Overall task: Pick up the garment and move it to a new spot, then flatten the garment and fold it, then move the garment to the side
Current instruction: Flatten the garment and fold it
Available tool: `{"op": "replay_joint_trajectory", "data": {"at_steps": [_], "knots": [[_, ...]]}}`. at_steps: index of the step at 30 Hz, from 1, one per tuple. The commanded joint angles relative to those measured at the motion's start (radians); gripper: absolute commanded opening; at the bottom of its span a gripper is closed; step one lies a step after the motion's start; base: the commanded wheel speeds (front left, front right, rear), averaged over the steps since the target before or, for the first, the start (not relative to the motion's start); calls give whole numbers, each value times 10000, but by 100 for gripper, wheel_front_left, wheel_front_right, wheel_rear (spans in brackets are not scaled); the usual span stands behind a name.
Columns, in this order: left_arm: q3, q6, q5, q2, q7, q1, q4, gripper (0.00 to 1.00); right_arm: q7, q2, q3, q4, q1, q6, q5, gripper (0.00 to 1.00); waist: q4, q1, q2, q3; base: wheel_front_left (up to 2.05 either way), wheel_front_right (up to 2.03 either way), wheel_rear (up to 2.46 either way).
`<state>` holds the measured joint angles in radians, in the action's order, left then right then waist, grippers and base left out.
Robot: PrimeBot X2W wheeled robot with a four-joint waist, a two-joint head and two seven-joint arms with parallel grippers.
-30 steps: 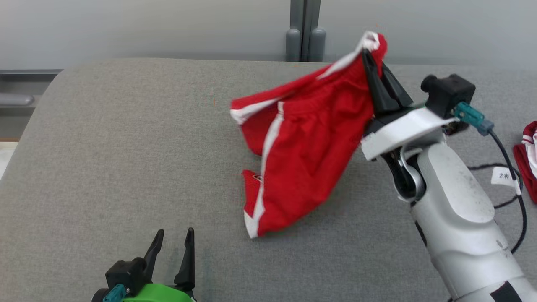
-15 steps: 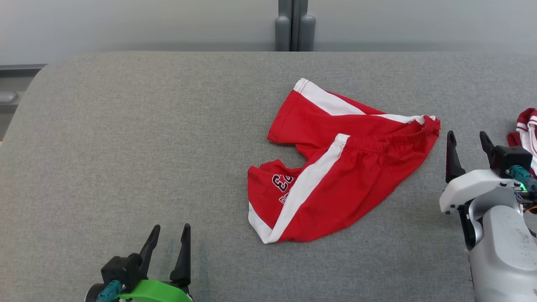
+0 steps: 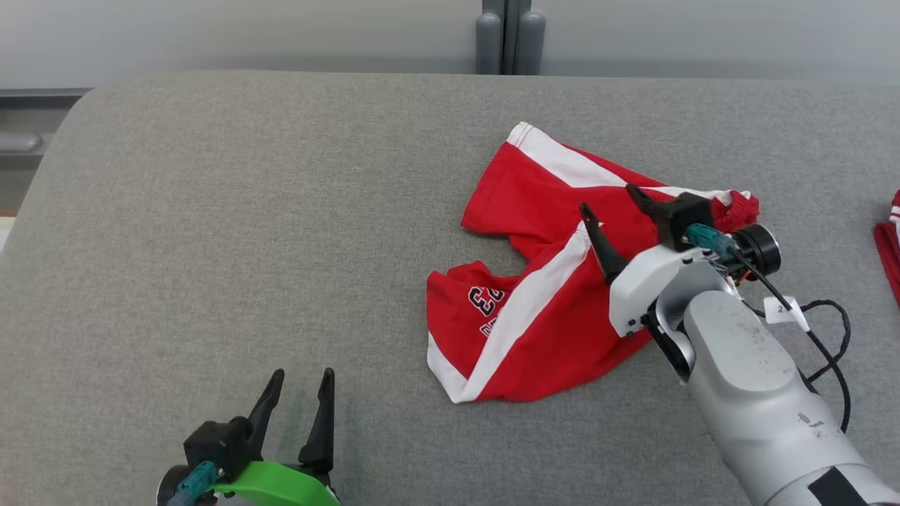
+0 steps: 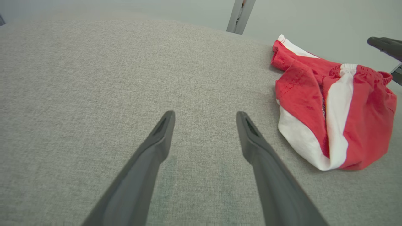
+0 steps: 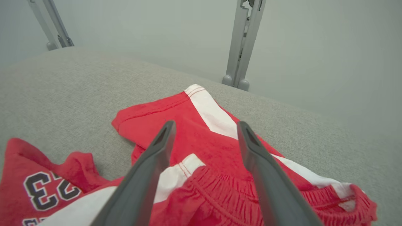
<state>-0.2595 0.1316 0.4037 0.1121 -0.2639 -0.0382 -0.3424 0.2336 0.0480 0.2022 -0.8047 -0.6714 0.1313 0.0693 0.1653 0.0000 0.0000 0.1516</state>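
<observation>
1. Garment [image 3: 534, 281] lies loose and rumpled on the grey cloth-covered table [image 3: 211, 246]. It is a pair of red shorts with white side stripes, directly under and ahead of the right gripper [image 3: 607, 198].
2. Right gripper: its two dark fingers stand wide apart with nothing between them. They hang above the gathered elastic waistband [image 5: 220, 188], and the pictures do not show whether the tips touch the cloth.
3. Beyond the right gripper's fingertips, one leg of the shorts spreads flat, with a white stripe running out to its hem [image 5: 196, 89].
4. To that gripper's left, the other leg lies bunched, with a dark printed number 23 [image 5: 47, 188] facing up.
5. Left gripper [image 3: 303, 372]: its fingers are also spread wide and empty, poised over bare table.
6. From the left gripper, the shorts lie ahead and off to its right, well apart from its fingertips. The nearest part is the folded white-edged corner [image 4: 301, 141].
7. Behind the right gripper's wrist, a black cable [image 3: 837, 337] with a small white tag trails over the table.
8. Farther to the right gripper's right, another red and white piece of cloth [image 3: 887, 246] lies at the table's edge, well apart from the shorts.
</observation>
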Motion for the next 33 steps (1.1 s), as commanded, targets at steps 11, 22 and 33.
{"op": "replay_joint_trajectory", "data": {"at_steps": [11,22,33], "knots": [[132,-19,132,-18,-1,-230,-102,100,-1075,167,992,-2212,-988,-13,468,100,368,0,0,341,0,0,0],[207,-19,8,-71,1,-155,-15,100,-881,406,2121,-2276,-652,-13,1969,0,-69,0,0,146,0,0,0],[315,-19,-139,-108,1,183,34,100,137,1050,1202,-1956,-55,-13,2970,0,-719,0,0,-311,0,0,0]]}}
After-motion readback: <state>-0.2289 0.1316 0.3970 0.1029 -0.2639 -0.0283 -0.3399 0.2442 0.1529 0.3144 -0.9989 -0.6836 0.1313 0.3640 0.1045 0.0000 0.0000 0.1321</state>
